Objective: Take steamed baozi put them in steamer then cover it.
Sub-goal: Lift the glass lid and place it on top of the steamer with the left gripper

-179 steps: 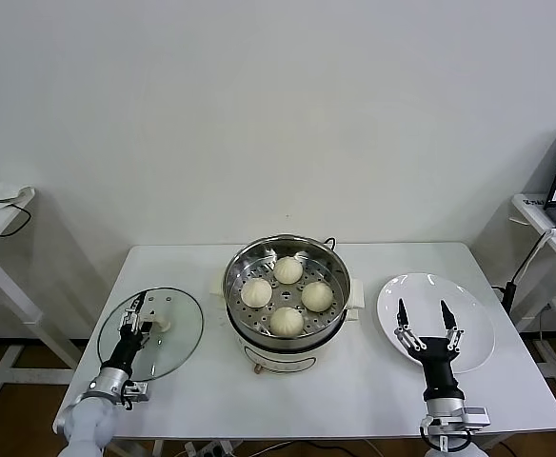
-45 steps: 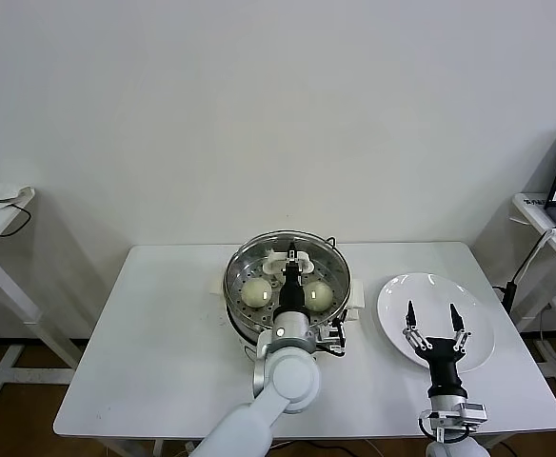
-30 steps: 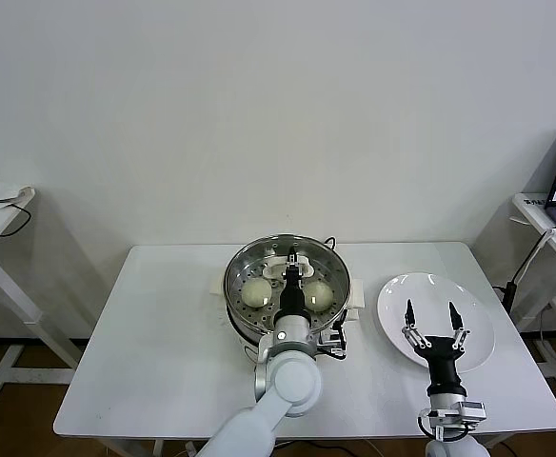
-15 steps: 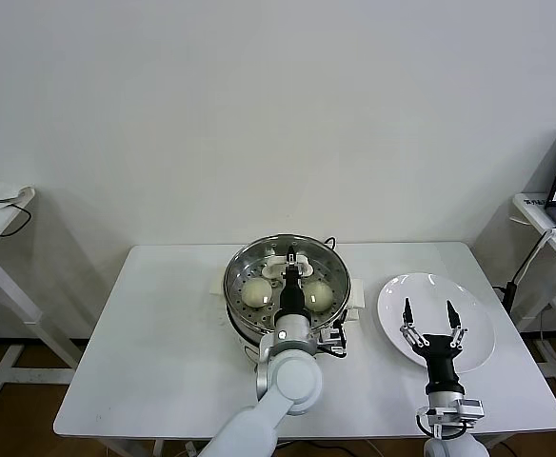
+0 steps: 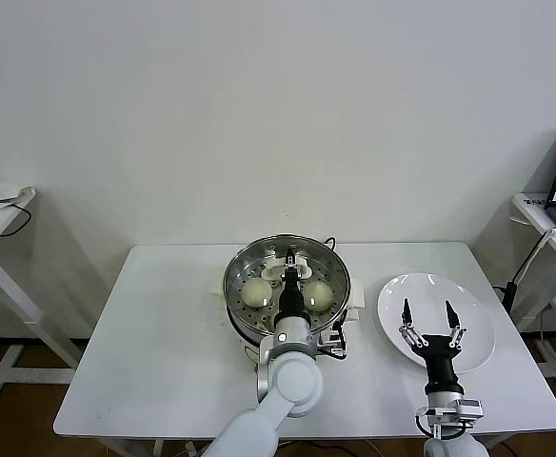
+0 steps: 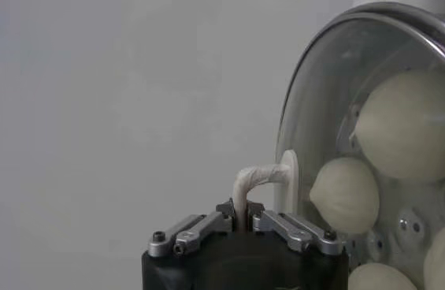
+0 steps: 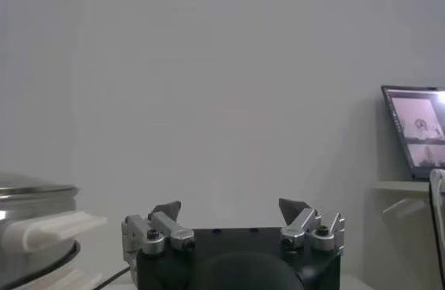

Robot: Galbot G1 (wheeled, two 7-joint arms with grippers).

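The steel steamer [image 5: 236,268] stands mid-table on its white base. The glass cover [image 5: 259,271] lies on top of it. My left gripper [image 5: 290,257] reaches over the pot from the front and is shut on the cover's white handle [image 6: 255,176]. Through the glass [image 6: 324,118] I see several cream baozi [image 6: 407,126] on the perforated tray; two baozi [image 5: 254,293] show beside my arm in the head view. My right gripper [image 5: 426,312] hovers open over the white plate, holding nothing; its jaws stand wide apart [image 7: 230,209].
A bare white plate [image 5: 468,328] lies right of the steamer [image 7: 17,213]. A laptop [image 7: 435,130] sits on a side desk at far right, with a cable hanging by the table's right edge. Another side table stands at far left.
Six seconds ago the cover lay on the table's left with my left gripper on it; now it sits on the steamer. Over the last second nothing has visibly moved.
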